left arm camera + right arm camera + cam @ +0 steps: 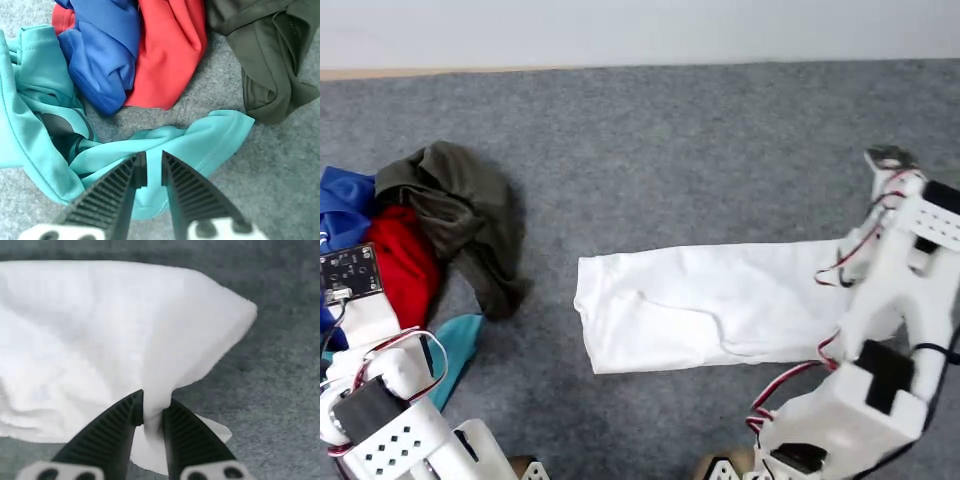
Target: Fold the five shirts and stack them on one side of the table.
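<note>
A white shirt (705,312) lies in a long folded strip at the table's middle right. My right gripper (152,412) is shut on a pinched, lifted fold of the white shirt (100,335) at its right end, under the right arm (895,290). At the left lies a loose pile: an olive shirt (460,205), a red shirt (400,262), a blue shirt (342,205) and a teal shirt (460,340). My left gripper (153,167) hovers over the teal shirt (200,140), part open, with nothing visibly between its fingers. The left arm (380,410) stands at the near left corner.
Grey carpet-like table surface (680,150) stretches bare across the far half and between the pile and the white shirt. The table's far edge (620,66) meets a pale wall. The arm bases occupy the near edge.
</note>
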### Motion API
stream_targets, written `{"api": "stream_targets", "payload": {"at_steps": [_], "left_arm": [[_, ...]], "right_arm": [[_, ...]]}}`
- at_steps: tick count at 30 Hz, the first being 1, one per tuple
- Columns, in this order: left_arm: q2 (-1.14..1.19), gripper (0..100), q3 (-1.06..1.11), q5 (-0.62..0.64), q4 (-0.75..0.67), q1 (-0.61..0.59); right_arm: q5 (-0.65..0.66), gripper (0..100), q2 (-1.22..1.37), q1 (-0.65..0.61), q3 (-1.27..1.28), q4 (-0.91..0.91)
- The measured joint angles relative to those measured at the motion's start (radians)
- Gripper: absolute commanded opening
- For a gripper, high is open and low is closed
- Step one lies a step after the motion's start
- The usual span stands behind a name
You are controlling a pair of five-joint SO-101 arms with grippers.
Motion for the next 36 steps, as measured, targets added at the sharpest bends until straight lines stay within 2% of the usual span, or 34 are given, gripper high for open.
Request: {"api": "stream_targets", "payload": {"at_steps": [7,14,20,29,36], "left_arm": [[0.000,6,0.000,0.000,0.000,0.000],[0.000,6,0.000,0.000,0.000,0.000],[0.000,6,0.000,0.000,0.000,0.000],[0.000,6,0.000,0.000,0.000,0.000],[0.000,5,0.000,0.000,0.000,0.000]], "right_arm": [[-0.005,0.9,-0.100,-0.176,0.000,0.117],[-0.081,0.9,-0.175,-0.382,0.000,0.181],[-0.138,0.9,-0.187,-0.592,0.000,0.184],[-0.146,0.9,-0.187,-0.839,0.000,0.184],[-0.146,0.9,-0.103,-0.964,-0.002,0.184]]}}
